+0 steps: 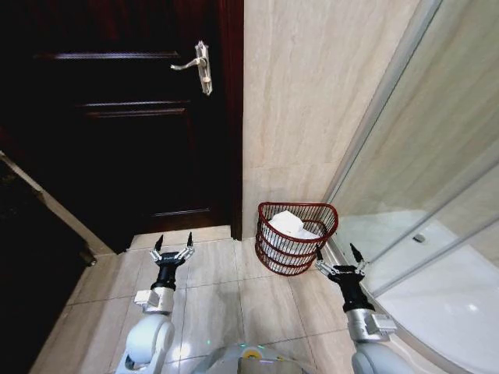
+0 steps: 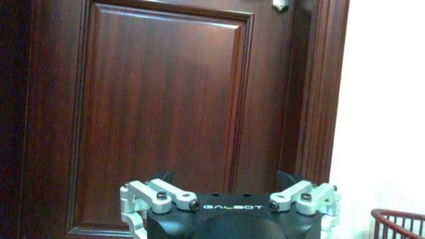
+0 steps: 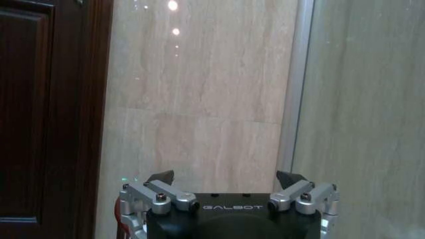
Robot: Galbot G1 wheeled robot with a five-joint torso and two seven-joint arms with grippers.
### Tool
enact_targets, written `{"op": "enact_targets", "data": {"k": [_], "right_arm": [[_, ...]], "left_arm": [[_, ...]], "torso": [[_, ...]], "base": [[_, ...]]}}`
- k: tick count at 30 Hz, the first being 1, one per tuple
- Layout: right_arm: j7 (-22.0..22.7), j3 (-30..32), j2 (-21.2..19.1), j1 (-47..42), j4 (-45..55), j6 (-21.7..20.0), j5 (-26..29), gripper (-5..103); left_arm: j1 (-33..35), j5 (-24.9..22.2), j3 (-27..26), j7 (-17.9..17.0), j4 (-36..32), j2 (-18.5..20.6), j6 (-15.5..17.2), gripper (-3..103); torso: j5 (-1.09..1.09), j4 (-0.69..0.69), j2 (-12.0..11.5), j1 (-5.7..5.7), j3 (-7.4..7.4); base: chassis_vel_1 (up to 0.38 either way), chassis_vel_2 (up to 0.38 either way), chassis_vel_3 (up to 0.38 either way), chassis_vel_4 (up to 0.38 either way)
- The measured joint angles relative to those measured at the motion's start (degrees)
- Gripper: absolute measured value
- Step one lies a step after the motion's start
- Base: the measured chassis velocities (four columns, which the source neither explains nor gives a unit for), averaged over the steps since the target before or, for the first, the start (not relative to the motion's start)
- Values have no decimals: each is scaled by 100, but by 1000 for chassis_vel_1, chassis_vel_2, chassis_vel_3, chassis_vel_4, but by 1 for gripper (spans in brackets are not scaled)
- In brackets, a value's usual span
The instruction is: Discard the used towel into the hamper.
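Dark wooden door (image 1: 117, 117) at left, beige tiled wall (image 1: 312, 93) in the middle, glass shower screen (image 1: 421, 156) at right. On the floor (image 1: 218, 288) against the wall, beside the screen: the hamper (image 1: 296, 238), holding a white towel (image 1: 290, 225). Nearer, left hand (image 1: 173, 243) and right hand (image 1: 337, 253), both spread open, empty, raised clear of the hamper.

The hamper (image 1: 296, 238) stood on the floor (image 1: 218, 296) against the wall (image 1: 312, 101), between the door (image 1: 117, 117) on my left and the shower enclosure (image 1: 437, 195) on my right. A towel (image 1: 290, 225) lay inside it. My left end effector (image 1: 173, 243) hung before the door, my right end effector (image 1: 337, 253) just beside the hamper.
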Motion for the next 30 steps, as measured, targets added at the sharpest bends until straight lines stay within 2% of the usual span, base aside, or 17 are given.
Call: {"op": "enact_targets", "data": {"k": [10,20,30], "right_arm": [[-41,-180,75,105,-233,44,-21,100],[-17,-192,127,-9,-435,297,-25,100],[16,-117,115,-87,-400,356,-35,100]], "left_arm": [[101,-106,-97,16,-207,135,112,100],[61,-55,-94,115,-89,189,10,100],[60,-48,-82,105,72,265,-110,100]], "torso": [[0,0,0,0,0],[-1,-1,-1,0,0],[-1,0,0,0,0]], "base": [[0,0,0,0],[0,0,0,0],[14,-12,-13,21]]}}
